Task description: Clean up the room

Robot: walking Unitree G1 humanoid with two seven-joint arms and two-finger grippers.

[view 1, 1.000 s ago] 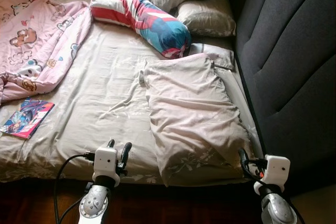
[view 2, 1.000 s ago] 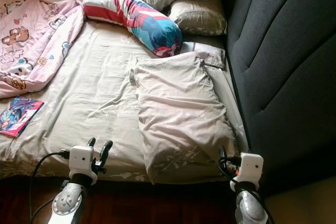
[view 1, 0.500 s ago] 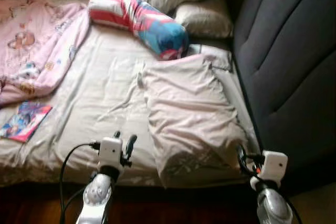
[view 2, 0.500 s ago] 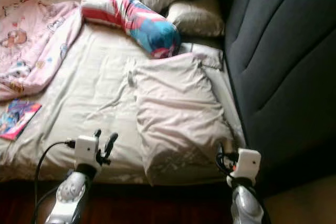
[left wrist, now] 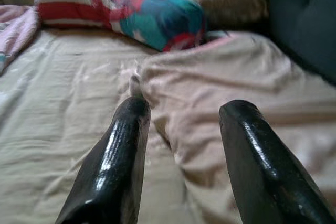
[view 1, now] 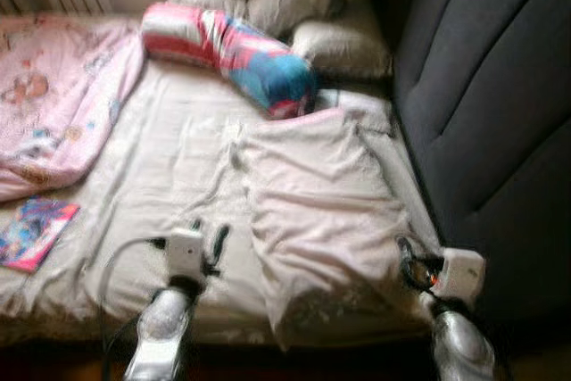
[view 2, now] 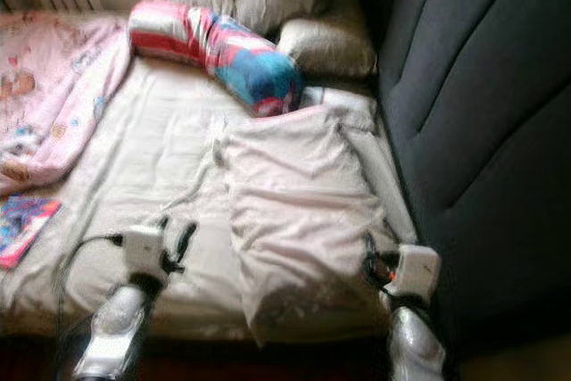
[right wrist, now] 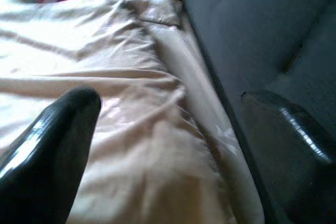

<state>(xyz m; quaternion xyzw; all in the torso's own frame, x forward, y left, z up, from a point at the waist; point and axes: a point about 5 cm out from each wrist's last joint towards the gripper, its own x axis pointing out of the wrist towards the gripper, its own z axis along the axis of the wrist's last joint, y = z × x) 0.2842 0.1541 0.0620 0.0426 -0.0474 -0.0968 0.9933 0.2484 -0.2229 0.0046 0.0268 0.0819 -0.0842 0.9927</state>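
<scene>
The whole view shifts and blurs against a second ago, so the robot is stepping in toward the bed (view 1: 161, 144); both arms now reach further over its near edge, which suggests a grab is coming. The pillow (view 1: 321, 202) lies rumpled and pale at the bed's near right corner, against the headboard (view 1: 486, 104). The left hand (left wrist: 181, 156) is open and empty just beside its left edge. The right hand (right wrist: 168, 145) is spread wide, empty, over its right edge.

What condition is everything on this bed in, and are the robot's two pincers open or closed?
Large pillow: lying flat, rumpled.
Striped bolster: lying across the bed.
Pink blanket: bunched up, unfolded.
Book: closed, lying flat.
Bedsheet: wrinkled.
Left pincer: open, empty.
Right pincer: open, empty.
</scene>
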